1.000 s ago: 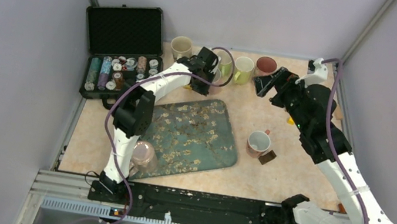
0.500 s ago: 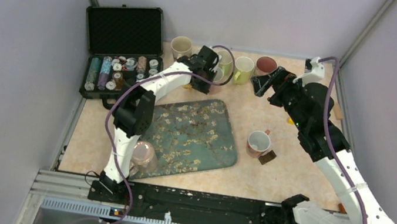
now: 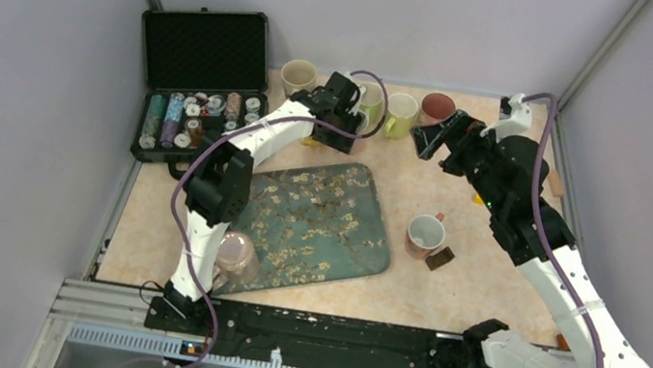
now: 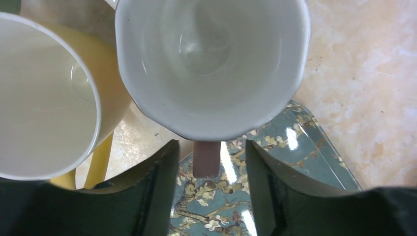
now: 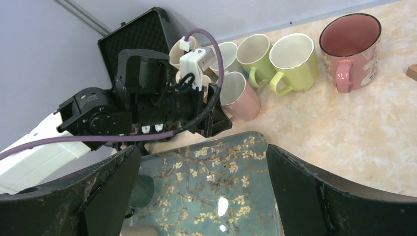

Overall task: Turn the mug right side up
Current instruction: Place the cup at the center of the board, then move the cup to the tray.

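Observation:
A pink mug (image 5: 241,96) with a white inside (image 4: 211,64) stands upright, mouth up, on the table just behind the floral tray (image 3: 317,222). Its handle (image 4: 206,160) points at my left gripper (image 4: 210,150). The jaws stand open on either side of the handle, with a gap on each side. From above, the left gripper (image 3: 344,120) covers most of this mug. My right gripper (image 3: 432,136) hangs open and empty above the back of the table, its wide jaws framing the tray (image 5: 211,191).
Several mugs line the back: cream (image 3: 299,74), green (image 3: 374,103), yellow-green (image 3: 401,112), dark pink (image 3: 437,108). A yellow mug (image 4: 44,98) touches the pink one's left. Another mug (image 3: 424,235) sits right of the tray, a pink one (image 3: 236,254) at its near-left corner. A chip case (image 3: 200,87) lies back left.
My left jaws have opened off the pink mug's handle. Both arms have barely moved.

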You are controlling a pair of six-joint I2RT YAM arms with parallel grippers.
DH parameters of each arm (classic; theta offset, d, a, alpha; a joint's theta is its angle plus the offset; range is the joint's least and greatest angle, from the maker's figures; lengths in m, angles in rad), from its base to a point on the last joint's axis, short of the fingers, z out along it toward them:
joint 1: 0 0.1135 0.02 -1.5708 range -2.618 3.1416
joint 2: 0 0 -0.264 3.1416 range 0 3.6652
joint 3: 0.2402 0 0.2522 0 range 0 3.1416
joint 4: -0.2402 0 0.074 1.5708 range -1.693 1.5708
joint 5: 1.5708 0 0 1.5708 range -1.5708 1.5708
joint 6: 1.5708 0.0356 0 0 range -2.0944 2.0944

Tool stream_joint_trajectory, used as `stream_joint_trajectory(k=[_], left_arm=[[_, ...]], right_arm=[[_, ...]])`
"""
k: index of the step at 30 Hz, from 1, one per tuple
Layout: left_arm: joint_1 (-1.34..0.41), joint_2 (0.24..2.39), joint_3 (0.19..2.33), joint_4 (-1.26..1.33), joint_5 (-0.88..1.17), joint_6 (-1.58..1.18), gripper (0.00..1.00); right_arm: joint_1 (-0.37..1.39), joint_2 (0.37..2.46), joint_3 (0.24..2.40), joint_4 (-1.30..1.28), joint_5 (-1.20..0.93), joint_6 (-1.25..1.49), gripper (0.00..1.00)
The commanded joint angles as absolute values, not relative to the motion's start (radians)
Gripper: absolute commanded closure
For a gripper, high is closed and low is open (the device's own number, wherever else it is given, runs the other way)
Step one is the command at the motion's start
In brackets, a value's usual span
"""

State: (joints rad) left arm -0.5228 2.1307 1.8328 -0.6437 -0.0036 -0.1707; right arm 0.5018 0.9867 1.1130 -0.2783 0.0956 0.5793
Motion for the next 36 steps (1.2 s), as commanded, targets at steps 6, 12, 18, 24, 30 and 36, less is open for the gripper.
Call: stream_joint_trajectory(k=[6, 12, 18, 24, 30, 36], left_arm=[[-0.521, 1.892, 1.768, -0.578, 0.106, -0.221, 0.09], [-0.521, 1.737, 1.656, -0.555, 0.097, -0.268, 0.02], [-0.518, 1.503, 1.472, -0.556, 0.011, -0.327, 0.02], [-0.504, 1.246, 1.276, -0.619, -0.159, -0.389, 0.02], [-0.494, 1.052, 1.162, -0.777, -0.232, -0.470, 0.02], [-0.495, 0.903, 1.056, -0.914, -0.199, -0.562, 0.02]], right_arm=[[0.506, 0.975, 1.138, -0.314, 0.047, 0.589, 0.01], [0.506, 0.953, 1.118, -0.350, 0.044, 0.586, 0.01], [0.506, 0.972, 1.095, -0.363, -0.021, 0.591, 0.01], [0.516, 1.023, 1.084, -0.363, -0.077, 0.590, 0.01], [0.530, 1.048, 1.054, -0.328, -0.104, 0.586, 0.01], [0.550, 1.088, 1.040, -0.305, -0.115, 0.580, 0.01]])
